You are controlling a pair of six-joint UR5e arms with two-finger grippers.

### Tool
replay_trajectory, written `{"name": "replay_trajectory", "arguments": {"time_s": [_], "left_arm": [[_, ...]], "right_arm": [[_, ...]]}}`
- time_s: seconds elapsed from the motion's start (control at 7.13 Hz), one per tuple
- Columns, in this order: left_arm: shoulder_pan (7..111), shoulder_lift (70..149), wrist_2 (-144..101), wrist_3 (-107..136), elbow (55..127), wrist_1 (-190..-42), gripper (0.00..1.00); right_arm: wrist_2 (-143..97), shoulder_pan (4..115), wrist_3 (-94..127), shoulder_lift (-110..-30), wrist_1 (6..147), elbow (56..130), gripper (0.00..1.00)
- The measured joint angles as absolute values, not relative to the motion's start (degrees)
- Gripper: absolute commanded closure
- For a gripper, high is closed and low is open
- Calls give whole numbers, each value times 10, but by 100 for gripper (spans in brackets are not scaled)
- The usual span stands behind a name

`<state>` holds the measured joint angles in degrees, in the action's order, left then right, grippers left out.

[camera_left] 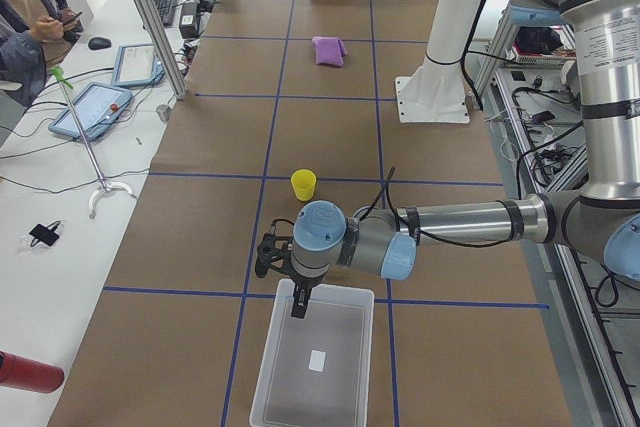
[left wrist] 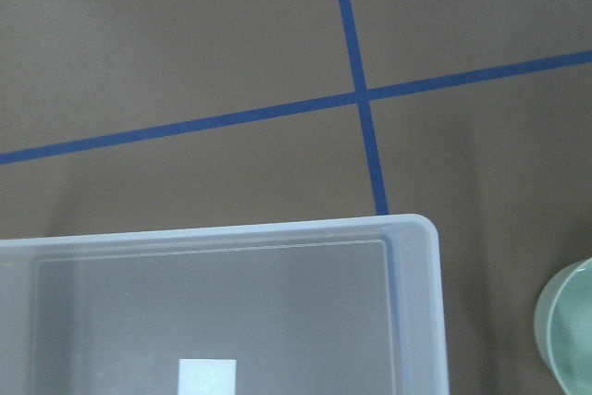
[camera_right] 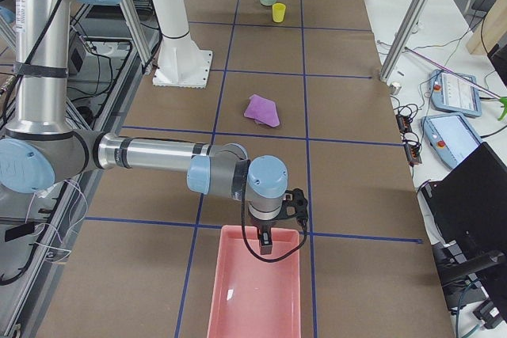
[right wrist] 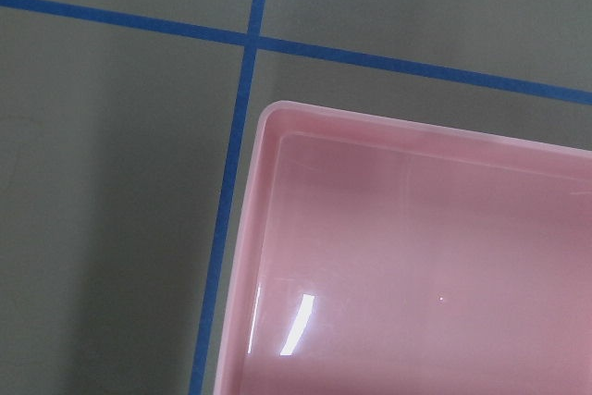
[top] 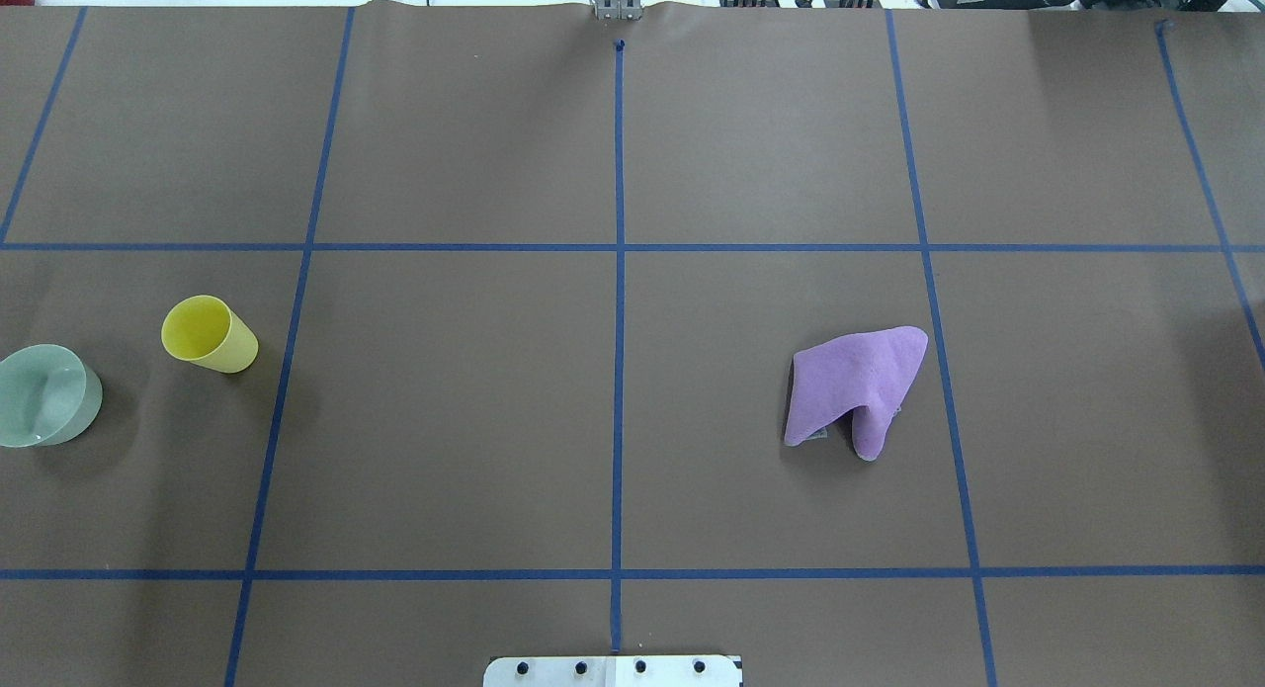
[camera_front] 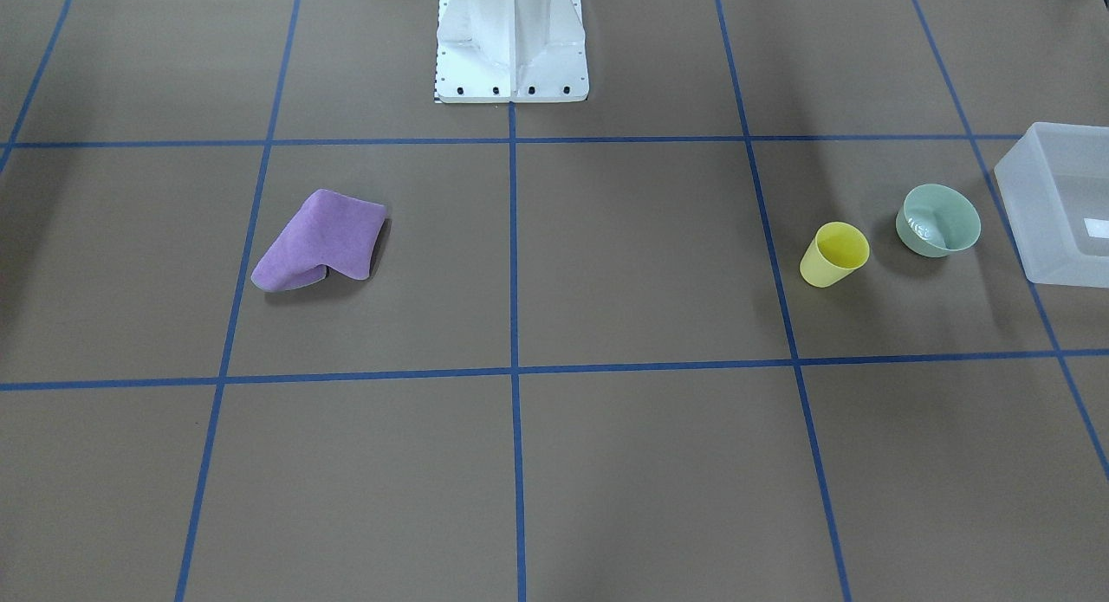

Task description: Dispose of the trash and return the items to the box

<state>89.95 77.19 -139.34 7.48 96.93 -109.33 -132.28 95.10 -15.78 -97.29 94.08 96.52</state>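
The cup (camera_front: 833, 254) and bowl (camera_front: 938, 220) stand near the box (camera_front: 1035, 221). The left gripper (camera_left: 298, 302) hangs over it, the right gripper (camera_right: 265, 243) over the pink bin (camera_right: 238, 306); I cannot tell their jaw opening.

Brown table (top: 455, 133), blue tape grid (top: 619, 371); white side bench (camera_left: 40, 297), possibly tablets (camera_left: 90, 112).

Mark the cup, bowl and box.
cup (camera_front: 837, 250): front-facing view, on the inner wall just inside the rim.
bowl (camera_front: 939, 222): front-facing view, on the inside surface.
box (left wrist: 231, 236): left wrist view, on the top rim.
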Motion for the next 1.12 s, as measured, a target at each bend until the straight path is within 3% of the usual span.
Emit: {"name": "replay_trajectory", "arguments": {"time_s": [1.12], "left_arm": [[873, 772, -1417, 99, 971, -1161, 3]], "right_arm": [[-1327, 951, -148, -974, 939, 975, 0]]}}
